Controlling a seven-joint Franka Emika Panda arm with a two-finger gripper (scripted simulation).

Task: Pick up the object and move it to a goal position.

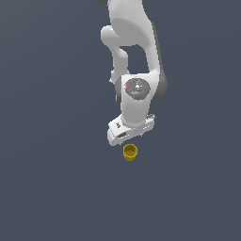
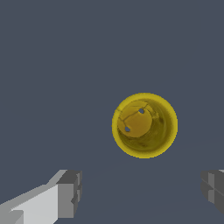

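The object (image 1: 130,152) is a small mustard-yellow hollow cylinder standing upright on the dark grey surface, just below the white arm's hand in the exterior view. In the wrist view I look straight down into the object (image 2: 145,125) and see its inner floor. My gripper (image 2: 141,192) is open, its two grey fingertips (image 2: 70,192) spread wide with nothing between them. The cup lies apart from the fingers, offset from the gap between them. In the exterior view the fingers are hidden under the hand (image 1: 130,129).
The white arm (image 1: 134,52) reaches down from the exterior view's top. A uniform dark grey surface (image 1: 52,179) fills everything else in both views.
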